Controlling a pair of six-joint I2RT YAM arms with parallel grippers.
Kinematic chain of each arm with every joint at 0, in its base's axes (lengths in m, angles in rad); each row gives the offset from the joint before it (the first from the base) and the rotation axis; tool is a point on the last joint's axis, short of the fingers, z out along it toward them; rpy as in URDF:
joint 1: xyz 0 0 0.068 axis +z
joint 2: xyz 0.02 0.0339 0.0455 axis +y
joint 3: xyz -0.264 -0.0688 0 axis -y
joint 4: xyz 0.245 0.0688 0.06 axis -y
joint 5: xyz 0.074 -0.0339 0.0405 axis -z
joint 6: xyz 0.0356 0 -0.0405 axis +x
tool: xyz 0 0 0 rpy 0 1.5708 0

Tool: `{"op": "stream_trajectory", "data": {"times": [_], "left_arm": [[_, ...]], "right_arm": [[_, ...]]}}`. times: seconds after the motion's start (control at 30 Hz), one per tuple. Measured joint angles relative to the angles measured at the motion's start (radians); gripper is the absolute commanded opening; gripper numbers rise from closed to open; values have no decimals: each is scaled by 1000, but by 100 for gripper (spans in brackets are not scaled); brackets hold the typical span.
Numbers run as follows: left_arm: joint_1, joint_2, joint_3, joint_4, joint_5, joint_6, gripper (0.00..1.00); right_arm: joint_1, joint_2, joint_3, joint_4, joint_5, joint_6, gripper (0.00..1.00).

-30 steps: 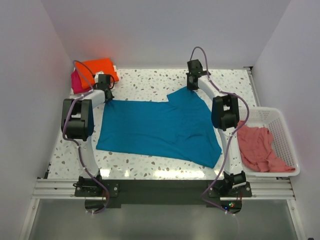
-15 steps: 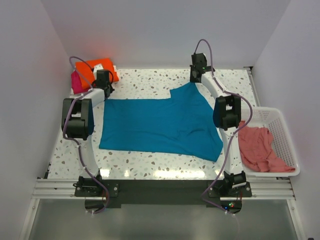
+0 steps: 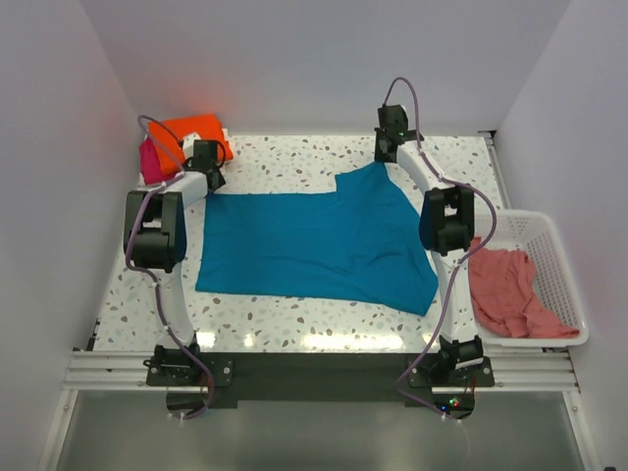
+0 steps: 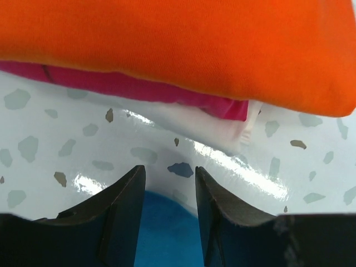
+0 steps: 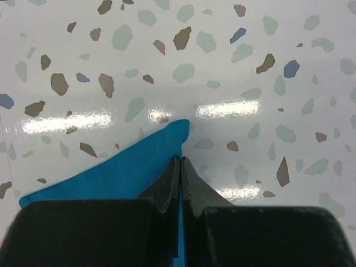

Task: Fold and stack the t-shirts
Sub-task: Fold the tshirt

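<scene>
The right hand (image 5: 181,161) has its two fingers pressed together, pinching the far right corner of the teal blue t-shirt (image 3: 314,245) near the far edge of the bench (image 3: 294,157). The left hand (image 4: 169,172) has its fingers apart over the shirt's far left corner. Teal cloth shows in the gap between them, though the wrist view does not show whether the fingers touch it.

The teal shirt lies spread almost flat across the middle of the bench, with no fold made in it. Its right side runs up to a point at the pinched corner.

Just beyond the left hand, in the far left corner, an orange t-shirt (image 3: 191,130) lies folded on top of a magenta t-shirt (image 3: 150,159). This looks like the start of the stack.

At the right edge of the bench, a white mesh basket (image 3: 520,214) holds a crumpled salmon pink t-shirt (image 3: 505,289).

The task appears about half done: two shirts are folded and stacked, the teal one is being laid out for folding, and the salmon one is untouched.
</scene>
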Motion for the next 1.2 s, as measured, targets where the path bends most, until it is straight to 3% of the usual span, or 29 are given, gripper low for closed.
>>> {"op": "stream_trajectory", "data": {"times": [0.7, 0.9, 0.93, 1.03, 1.2], "left_arm": [[-31, 0, -12, -99, -57, -34, 46], [-35, 0, -16, -109, -62, -34, 29], [-35, 0, -16, -111, -62, -34, 20], [-35, 5, -4, -123, -63, -32, 8], [-35, 33, 51, -139, -59, -21, 2]], "right_arm": [[0, -3, -91, 33, -4, 10, 0], [0, -8, -114, 41, -5, 16, 0], [0, -10, -119, 40, -5, 19, 0], [-2, -14, -128, 41, -8, 25, 0], [-14, -30, -130, 43, -31, 43, 0]]}}
